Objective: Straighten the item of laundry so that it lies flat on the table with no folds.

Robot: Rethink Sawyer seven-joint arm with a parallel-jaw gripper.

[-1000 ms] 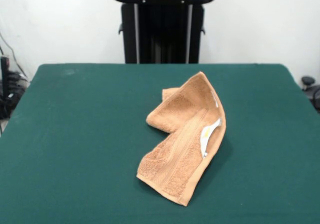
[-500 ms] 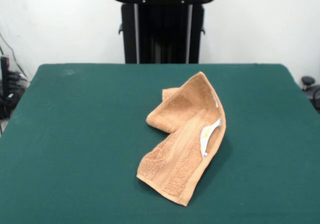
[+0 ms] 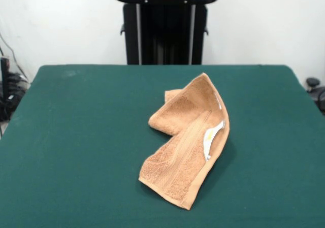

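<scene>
My pincer was out of sight; the folded orange-tan terry towel (image 3: 189,141) on the green felt tabletop (image 3: 81,136) needed its upper flap lifted.

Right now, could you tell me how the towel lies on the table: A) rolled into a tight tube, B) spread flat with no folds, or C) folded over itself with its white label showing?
C: the towel is doubled over itself on the table, with its white label showing.
</scene>
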